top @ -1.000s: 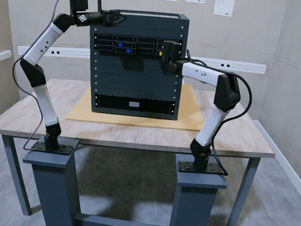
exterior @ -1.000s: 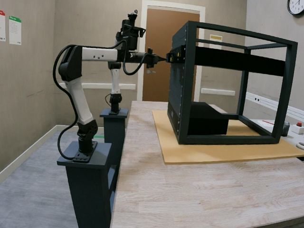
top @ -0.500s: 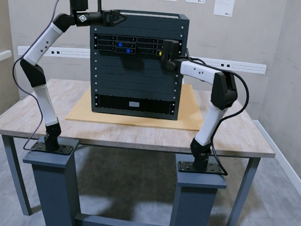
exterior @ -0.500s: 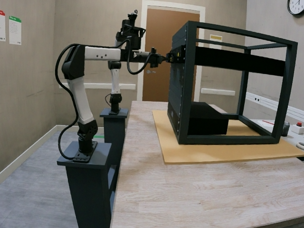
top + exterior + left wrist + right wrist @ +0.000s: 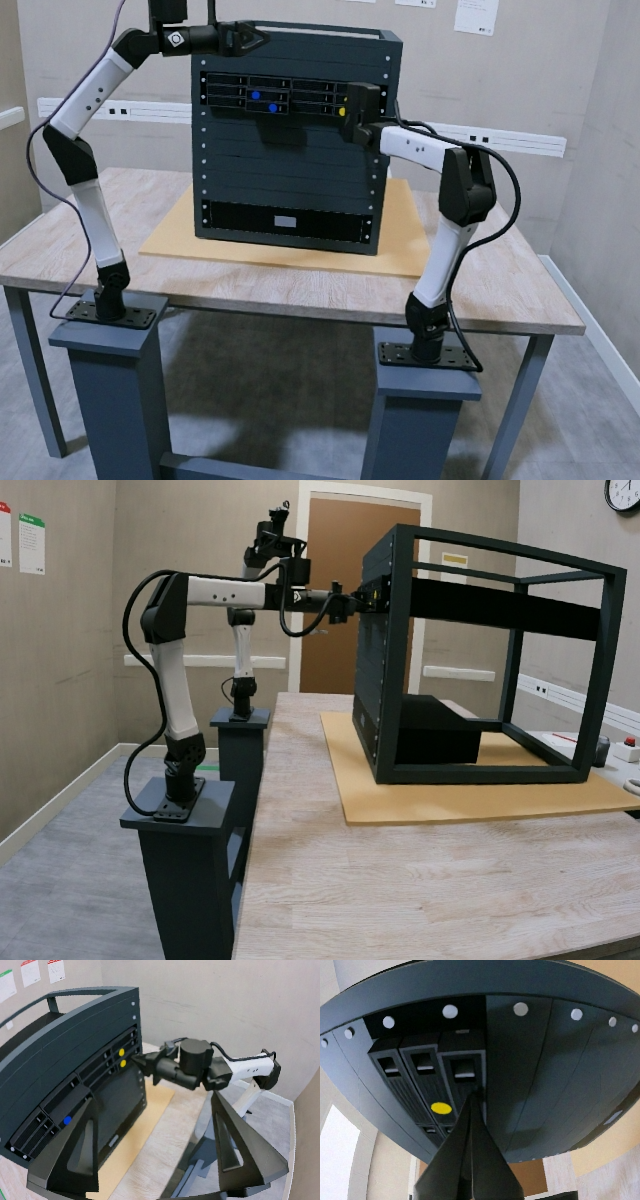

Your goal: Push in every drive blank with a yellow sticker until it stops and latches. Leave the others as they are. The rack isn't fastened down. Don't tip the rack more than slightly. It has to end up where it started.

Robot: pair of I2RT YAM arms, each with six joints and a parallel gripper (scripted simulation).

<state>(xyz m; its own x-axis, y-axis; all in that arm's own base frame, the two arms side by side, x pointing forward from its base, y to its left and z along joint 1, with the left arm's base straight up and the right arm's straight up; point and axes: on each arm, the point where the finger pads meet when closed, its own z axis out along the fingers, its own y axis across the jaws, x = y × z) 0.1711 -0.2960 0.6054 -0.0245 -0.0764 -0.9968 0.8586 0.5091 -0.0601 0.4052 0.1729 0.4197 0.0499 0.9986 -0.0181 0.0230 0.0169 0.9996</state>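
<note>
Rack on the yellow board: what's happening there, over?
Left gripper open. Right gripper shut, tips at a drive blank. Rack upright. Nothing seen blocking.

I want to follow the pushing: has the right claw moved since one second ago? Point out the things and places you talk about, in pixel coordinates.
Yes. In the exterior view, the right claw [image 5: 353,116] [image 5: 360,602] [image 5: 131,1056] [image 5: 472,1098] went forward, closer to the rack [image 5: 289,170] [image 5: 395,660] [image 5: 100,1022] [image 5: 520,1055].
</note>
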